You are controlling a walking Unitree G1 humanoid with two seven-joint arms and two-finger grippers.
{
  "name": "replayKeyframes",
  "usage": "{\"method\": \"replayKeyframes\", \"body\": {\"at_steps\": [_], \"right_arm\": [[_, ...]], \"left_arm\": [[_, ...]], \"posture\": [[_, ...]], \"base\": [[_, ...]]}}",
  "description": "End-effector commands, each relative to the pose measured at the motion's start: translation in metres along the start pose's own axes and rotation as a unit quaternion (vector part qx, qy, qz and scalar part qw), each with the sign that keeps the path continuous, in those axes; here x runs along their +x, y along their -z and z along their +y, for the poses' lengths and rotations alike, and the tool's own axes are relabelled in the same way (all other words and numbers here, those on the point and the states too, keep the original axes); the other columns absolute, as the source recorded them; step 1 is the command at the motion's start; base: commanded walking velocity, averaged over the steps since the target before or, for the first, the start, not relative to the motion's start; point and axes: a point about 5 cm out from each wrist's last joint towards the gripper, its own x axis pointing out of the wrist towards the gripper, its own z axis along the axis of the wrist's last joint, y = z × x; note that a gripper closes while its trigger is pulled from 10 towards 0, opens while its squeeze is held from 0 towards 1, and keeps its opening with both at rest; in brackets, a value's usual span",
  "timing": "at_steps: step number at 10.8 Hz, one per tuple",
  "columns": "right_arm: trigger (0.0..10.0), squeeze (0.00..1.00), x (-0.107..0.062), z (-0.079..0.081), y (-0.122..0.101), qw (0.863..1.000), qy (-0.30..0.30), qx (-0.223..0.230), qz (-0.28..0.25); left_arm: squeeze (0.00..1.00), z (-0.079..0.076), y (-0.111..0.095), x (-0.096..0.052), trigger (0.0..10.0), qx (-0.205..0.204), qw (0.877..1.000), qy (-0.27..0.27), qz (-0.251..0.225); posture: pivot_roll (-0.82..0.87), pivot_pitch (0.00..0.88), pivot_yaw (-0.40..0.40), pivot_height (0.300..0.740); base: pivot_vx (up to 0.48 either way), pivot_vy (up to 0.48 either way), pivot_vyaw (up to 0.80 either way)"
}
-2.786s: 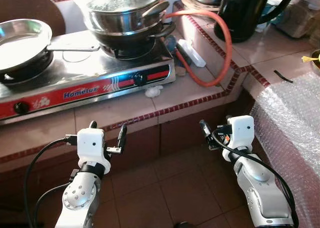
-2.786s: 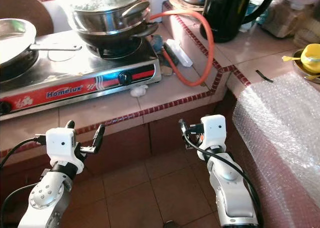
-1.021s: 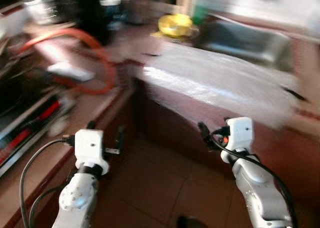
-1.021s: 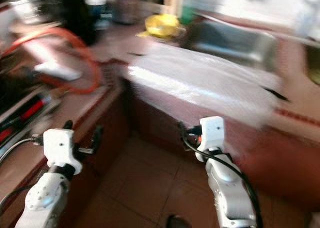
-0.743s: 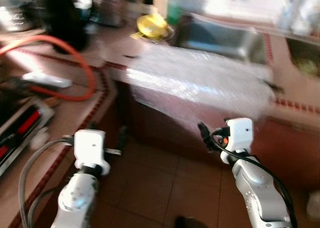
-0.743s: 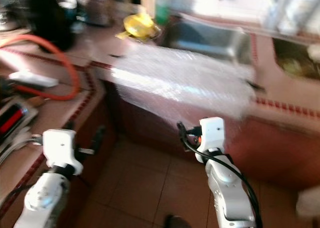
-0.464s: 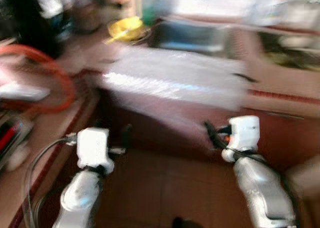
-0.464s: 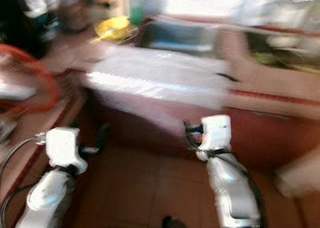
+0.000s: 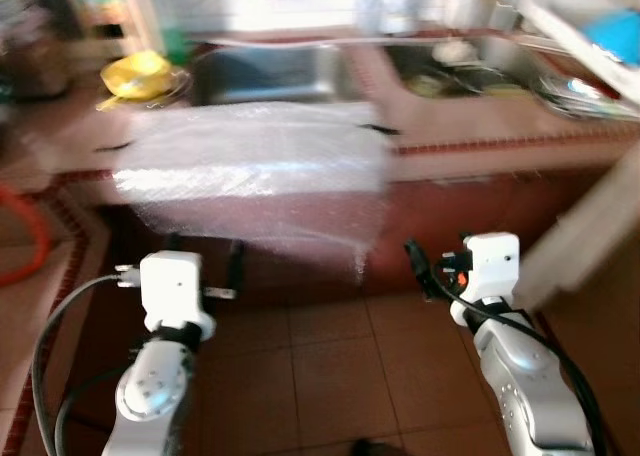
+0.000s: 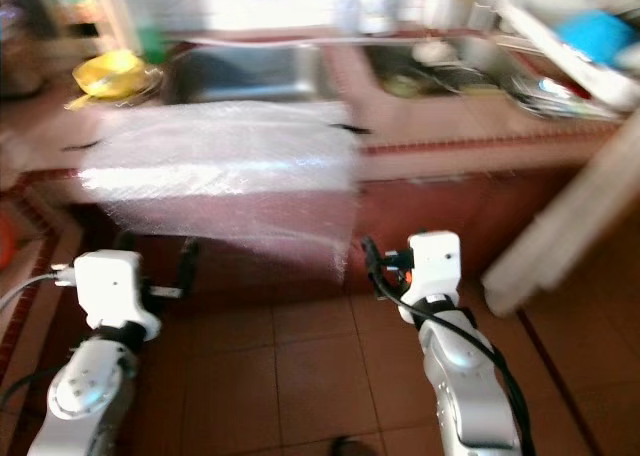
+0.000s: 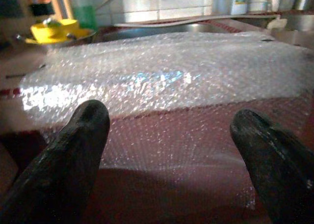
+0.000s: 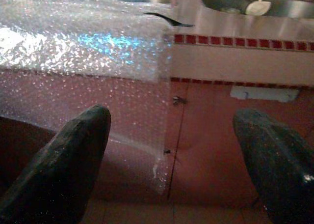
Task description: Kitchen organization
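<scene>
Head views blurred. Bubble wrap (image 9: 255, 166) draped over counter (image 9: 470, 146) edge by sink (image 9: 270, 71). L gripper (image 11: 167, 150) and R gripper (image 12: 171, 155) both empty, fingers apart, low facing it. Risk: wrap snags fingers, slides off, drags yellow bowl (image 9: 140, 73).

Terracotta-tiled floor (image 9: 320, 376), red-trimmed counter (image 9: 480, 146)

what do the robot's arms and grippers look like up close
Both arms are silver metal with black cables looping alongside. Each ends in a white boxy wrist housing carrying two long black fingers: left gripper, right gripper. The right housing shows a small orange-red spot. The fingertips look rounded and matte.
</scene>
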Motion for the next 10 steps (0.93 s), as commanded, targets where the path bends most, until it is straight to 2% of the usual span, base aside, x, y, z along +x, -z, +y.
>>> {"method": "replayKeyframes", "body": {"at_steps": [1, 3, 6, 8, 10], "right_arm": [[10.0, 0.00, -0.002, -0.001, -0.008, 1.000, 0.001, -0.013, -0.017], [10.0, 0.00, 0.000, -0.005, -0.011, 1.000, 0.010, -0.016, -0.022], [10.0, 0.00, 0.001, -0.003, -0.019, 0.999, 0.012, -0.024, -0.039], [10.0, 0.00, 0.005, -0.004, -0.040, 0.996, 0.031, -0.041, -0.077], [10.0, 0.00, 0.008, -0.004, -0.043, 0.995, 0.037, -0.040, -0.081]], "left_arm": [[0.00, 0.000, -0.003, -0.001, 10.0, 0.004, 1.000, -0.004, -0.009], [0.00, 0.001, -0.004, 0.000, 10.0, 0.005, 1.000, -0.014, -0.014], [0.00, 0.001, -0.008, 0.002, 10.0, 0.001, 1.000, -0.014, -0.022], [0.00, -0.002, -0.021, 0.004, 10.0, -0.020, 0.999, 0.006, -0.046], [0.00, -0.007, -0.030, 0.009, 10.0, -0.031, 0.997, 0.018, -0.062]], "posture": [[-0.10, 0.144, 0.034, 0.740], [-0.11, 0.142, 0.035, 0.740], [-0.10, 0.142, 0.037, 0.740], [-0.10, 0.148, 0.037, 0.740], [-0.10, 0.143, 0.035, 0.740]], "base": [[0.000, 0.000, 0.00], [0.000, 0.000, 0.00], [0.000, 0.000, 0.00], [0.000, 0.000, 0.00], [0.000, 0.000, 0.00]]}}
